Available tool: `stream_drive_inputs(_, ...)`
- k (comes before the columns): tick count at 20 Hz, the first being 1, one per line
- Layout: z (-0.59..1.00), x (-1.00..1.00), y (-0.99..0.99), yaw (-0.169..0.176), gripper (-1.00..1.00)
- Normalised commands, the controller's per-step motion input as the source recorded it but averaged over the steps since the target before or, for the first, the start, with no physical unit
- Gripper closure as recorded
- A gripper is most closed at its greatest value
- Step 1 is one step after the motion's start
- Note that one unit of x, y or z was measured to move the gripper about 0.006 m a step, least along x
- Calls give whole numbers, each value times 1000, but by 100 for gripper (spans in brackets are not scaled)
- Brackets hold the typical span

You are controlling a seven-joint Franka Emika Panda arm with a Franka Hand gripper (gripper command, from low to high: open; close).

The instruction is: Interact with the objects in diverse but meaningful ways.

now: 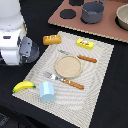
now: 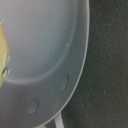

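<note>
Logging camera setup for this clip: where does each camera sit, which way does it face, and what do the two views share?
Exterior view: raised, off the arm, looking down at the placemat with plate, banana and cup; the white arm shows at the exterior view's left.
Wrist view: very close to a grey curved surface beside a dark surface; none of the robot shows.
Shared: possibly the dark tabletop; the grey thing matches the grey bowl beside the gripper in the exterior view.

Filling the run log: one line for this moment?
arm: exterior view's left, off placemat | gripper: open | banana, cup: near corner | plate: centre | pot: toy stove
</note>
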Motion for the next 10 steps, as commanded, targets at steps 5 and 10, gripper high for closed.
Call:
stream_drive_inputs(5,-191,18,-119,0,-100)
stream_drive_inputs(10,-173,0,-55,0,-100)
